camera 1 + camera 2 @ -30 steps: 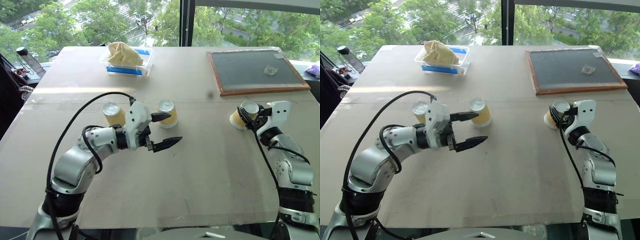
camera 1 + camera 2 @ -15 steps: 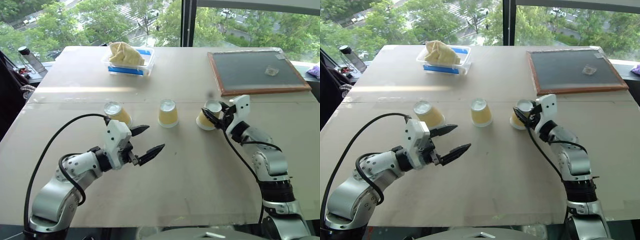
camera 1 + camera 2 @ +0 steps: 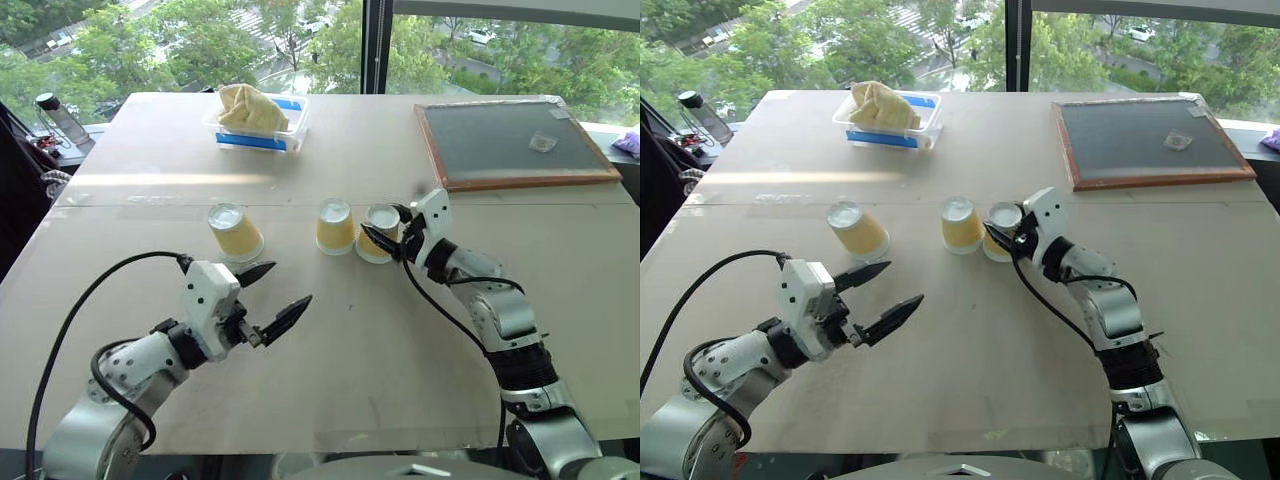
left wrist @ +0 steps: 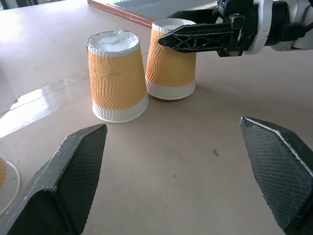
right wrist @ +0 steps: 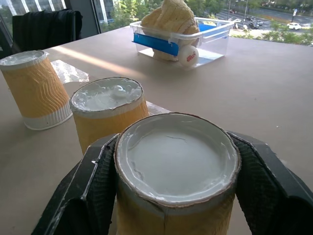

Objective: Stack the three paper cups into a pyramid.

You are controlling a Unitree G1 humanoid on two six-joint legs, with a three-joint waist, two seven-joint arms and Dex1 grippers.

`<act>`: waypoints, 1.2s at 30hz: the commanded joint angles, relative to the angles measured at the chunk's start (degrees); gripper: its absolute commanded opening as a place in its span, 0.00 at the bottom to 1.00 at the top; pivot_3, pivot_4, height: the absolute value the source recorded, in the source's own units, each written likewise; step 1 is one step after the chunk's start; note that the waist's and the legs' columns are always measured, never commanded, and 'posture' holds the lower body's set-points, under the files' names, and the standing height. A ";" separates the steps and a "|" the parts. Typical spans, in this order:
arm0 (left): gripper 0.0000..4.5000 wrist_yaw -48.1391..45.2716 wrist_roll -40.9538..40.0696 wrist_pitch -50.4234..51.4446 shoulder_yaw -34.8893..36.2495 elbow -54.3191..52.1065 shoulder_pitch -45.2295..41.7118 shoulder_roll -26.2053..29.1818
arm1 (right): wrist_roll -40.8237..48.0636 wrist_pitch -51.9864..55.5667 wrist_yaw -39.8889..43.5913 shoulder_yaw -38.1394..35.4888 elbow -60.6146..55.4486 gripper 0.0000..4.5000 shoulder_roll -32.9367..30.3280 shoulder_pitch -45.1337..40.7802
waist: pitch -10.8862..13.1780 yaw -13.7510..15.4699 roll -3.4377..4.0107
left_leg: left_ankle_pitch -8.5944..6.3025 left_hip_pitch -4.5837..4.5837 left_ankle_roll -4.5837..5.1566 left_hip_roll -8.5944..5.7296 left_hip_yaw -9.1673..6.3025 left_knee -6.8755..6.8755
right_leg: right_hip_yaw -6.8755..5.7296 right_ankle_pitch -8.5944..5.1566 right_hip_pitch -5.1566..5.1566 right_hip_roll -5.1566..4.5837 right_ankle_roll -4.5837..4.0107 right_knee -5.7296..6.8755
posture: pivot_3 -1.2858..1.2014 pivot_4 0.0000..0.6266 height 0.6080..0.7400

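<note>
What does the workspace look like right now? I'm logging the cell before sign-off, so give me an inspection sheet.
Surface: tan table, bare near the robot.
Job's things: three paper cups upside down in a row; left cup, middle cup, right cup; none stacked.
Clutter: plastic tub holding cloth; framed board.
Grippers: left gripper open, holding nothing; right gripper shut on right cup.
Cables: black cable along left arm.
Surroundings: windows, trees.

The only marking is a small red print on a white ball (image 5: 188,57) in the clear box (image 5: 215,36), and it is too small to read.
</note>
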 commanded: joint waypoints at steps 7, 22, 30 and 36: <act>1.00 0.29 0.42 -2.35 1.12 0.08 -1.42 0.12 | -2.97 -5.12 -0.25 0.36 1.91 0.71 1.37 -2.83 | 0.00 -0.14 0.00 | 0.00 0.00 -0.01 0.00 0.00 -0.01 | -0.02 0.00 -0.01 0.01 0.00 0.01 | 0.52 0.24 1.00; 1.00 1.73 1.15 -3.21 1.17 0.63 -2.25 -1.95 | -2.56 -5.74 1.22 -0.94 1.10 0.99 0.91 -1.69 | 0.00 -0.15 0.00 | 0.00 0.00 -0.01 0.00 -0.03 -0.01 | -0.01 0.00 -0.01 0.00 0.00 0.00 | 0.52 0.24 1.00; 1.00 9.85 4.42 -10.71 3.04 3.35 0.89 -12.62 | 4.28 -5.19 5.24 -5.35 -8.10 0.99 -2.28 1.62 | 0.00 0.02 0.00 | 0.00 -0.01 -0.01 0.01 -0.08 -0.01 | 0.00 0.01 0.00 -0.05 0.01 -0.06 | 0.52 0.24 1.00; 1.00 15.84 11.37 -17.17 1.78 8.42 -1.07 -18.46 | 12.19 1.24 9.82 -7.78 -18.94 0.99 -8.38 6.02 | -0.02 0.18 -0.02 | 0.00 -0.02 0.00 0.00 -0.10 0.00 | -0.03 0.01 0.02 -0.05 0.01 -0.06 | 0.52 0.24 1.00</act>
